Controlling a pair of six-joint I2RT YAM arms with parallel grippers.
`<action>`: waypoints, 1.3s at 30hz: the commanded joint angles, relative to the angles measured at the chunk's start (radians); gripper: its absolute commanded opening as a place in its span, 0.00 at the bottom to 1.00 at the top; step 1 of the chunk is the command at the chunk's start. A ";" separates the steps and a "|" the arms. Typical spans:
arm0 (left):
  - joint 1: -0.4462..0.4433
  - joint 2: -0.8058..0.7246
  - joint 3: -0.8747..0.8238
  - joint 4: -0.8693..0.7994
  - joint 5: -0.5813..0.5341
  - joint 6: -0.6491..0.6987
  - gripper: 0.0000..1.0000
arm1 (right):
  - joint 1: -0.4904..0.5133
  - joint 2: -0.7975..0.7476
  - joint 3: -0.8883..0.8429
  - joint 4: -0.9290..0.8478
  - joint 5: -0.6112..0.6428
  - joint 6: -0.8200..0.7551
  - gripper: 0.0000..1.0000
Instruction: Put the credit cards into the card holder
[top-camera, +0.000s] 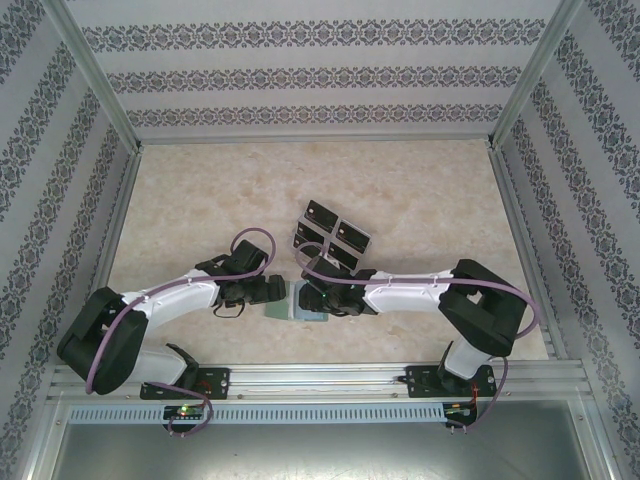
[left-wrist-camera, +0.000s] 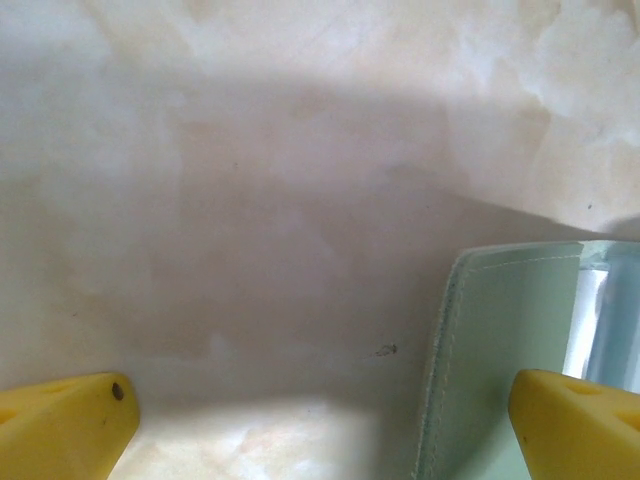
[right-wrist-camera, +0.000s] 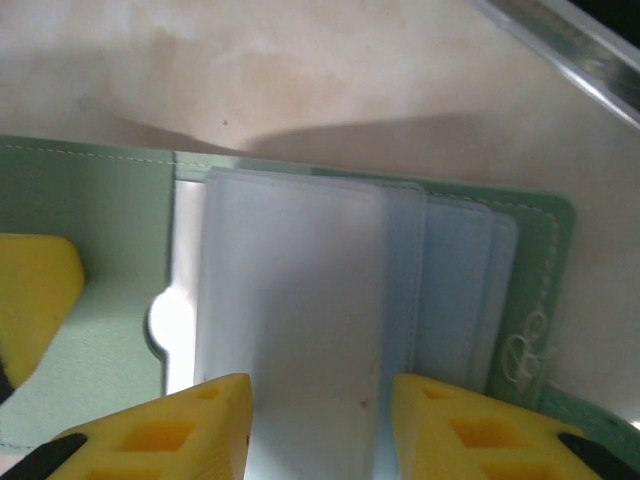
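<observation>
Left tool (left-wrist-camera: 320, 405): spread wide, one tip over holder (left-wrist-camera: 500, 340) edge. Right tool (right-wrist-camera: 320, 425): half spread, over holder's clear sleeves (right-wrist-camera: 290, 270). Holder lying open, flat on surface (top-camera: 200, 200), between both tools near front edge. Cards (top-camera: 335, 238): black, in a grid, just behind holder, partly masked by right arm (top-camera: 400, 292). Surface pale marbled beige. Patterned walls (top-camera: 320, 75) on three sides, metal rails (top-camera: 320, 378) in front.
</observation>
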 joint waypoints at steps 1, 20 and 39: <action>0.010 0.081 -0.085 0.050 0.072 -0.032 0.99 | 0.014 0.024 0.022 0.015 -0.029 -0.008 0.42; 0.010 0.055 -0.093 0.051 0.084 -0.045 0.98 | 0.033 -0.053 0.056 -0.016 -0.033 -0.021 0.41; 0.239 -0.241 -0.128 -0.029 0.086 -0.139 1.00 | 0.041 0.090 0.189 0.032 -0.109 -0.071 0.42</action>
